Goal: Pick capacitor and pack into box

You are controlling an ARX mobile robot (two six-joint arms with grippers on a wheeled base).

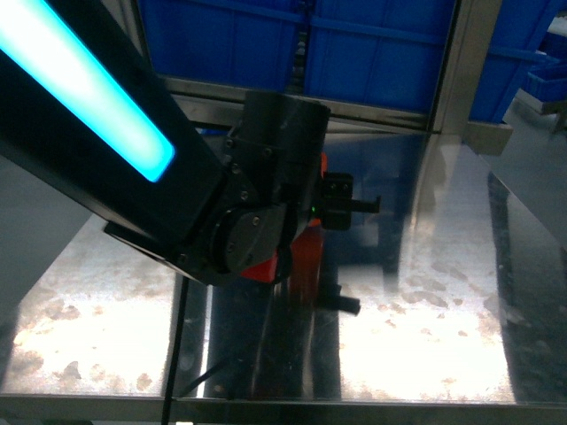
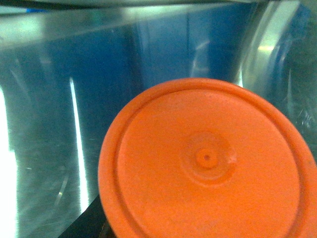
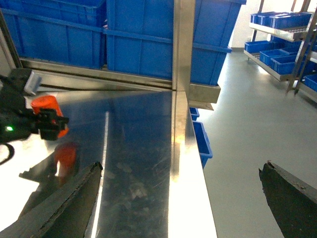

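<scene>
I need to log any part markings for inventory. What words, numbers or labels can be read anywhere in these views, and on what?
None can be read.
Capacitor: the orange end face shows only moulded rings and a centre dimple, no print; its side is hidden.
Blue bins: plain walls, no label visible.
Left pincer: only a green light nearby, no lettering.
Steel table: reflections only.

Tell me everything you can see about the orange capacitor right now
The capacitor is an orange cylinder that looks like smooth plastic. The left wrist view shows its round end close up: a raised rim ring and a small central dimple inside a shallow circle. From the right wrist view it sits in the left gripper, above the shiny steel table, which mirrors it as an orange blur. In the head view the arm hides most of it. No printing is legible.
</scene>
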